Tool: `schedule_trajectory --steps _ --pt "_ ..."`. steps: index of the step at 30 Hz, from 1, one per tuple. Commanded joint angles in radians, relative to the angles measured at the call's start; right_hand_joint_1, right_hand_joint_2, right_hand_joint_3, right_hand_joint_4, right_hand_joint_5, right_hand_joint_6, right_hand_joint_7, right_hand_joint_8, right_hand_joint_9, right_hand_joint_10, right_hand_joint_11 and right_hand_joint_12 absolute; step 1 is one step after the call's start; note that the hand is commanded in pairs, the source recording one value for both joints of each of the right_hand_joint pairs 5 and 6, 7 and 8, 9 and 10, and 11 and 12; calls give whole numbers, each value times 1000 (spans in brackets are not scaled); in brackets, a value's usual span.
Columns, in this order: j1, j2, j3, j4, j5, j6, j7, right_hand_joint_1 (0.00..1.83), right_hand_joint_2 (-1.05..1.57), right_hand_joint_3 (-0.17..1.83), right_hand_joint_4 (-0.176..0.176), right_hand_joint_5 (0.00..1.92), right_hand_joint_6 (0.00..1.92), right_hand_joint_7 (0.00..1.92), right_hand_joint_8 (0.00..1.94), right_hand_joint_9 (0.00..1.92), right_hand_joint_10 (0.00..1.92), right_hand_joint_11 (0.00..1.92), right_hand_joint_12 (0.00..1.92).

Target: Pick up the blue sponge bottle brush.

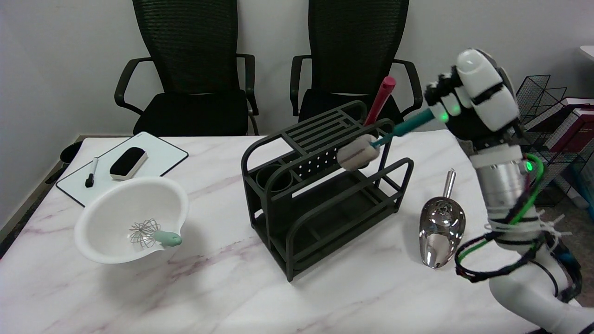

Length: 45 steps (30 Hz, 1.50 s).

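Observation:
The bottle brush [394, 131] has a teal handle and a grey-white sponge head [356, 153]. My right hand [473, 99] holds the handle's far end up in the air at the right, above the table. The brush slants down to the left, and its sponge head hangs over the top right corner of the black rack [320, 195]. I cannot tell whether the sponge touches the rack's rail.
A red-handled tool [379, 102] stands up out of the rack beside the sponge. A shiny metal scoop [441, 227] lies right of the rack. At the left are a white bowl [116, 208] holding a whisk [151, 233] and a whiteboard [153, 153] with eraser and marker. Two chairs stand behind.

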Motion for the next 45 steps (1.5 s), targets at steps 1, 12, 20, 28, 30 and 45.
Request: schedule_trajectory --steps 1,12,20,28,30,45 --pt "-190 -28 -1 -297 117 471 -4 1050 1571 345 0 1920 1920 1920 1920 1920 1920 1920 1920" --pt "-153 -4 -125 -424 212 535 0 1048 1571 484 0 1920 1920 1920 1920 1920 1920 1920 1920" --pt "-130 5 -200 -442 297 633 1 1056 1571 583 0 1920 1920 1920 1920 1920 1920 1920 1920" --pt "-93 47 -202 -356 255 586 1 1034 1571 734 0 1920 1920 1920 1920 1920 1920 1920 1920" --pt "-69 60 -201 -344 240 579 1 1032 1571 744 0 1920 1920 1920 1920 1920 1920 1920 1920" --pt "0 97 -215 -160 139 374 -11 1035 1571 760 0 1920 1920 1920 1920 1920 1920 1920 1920"
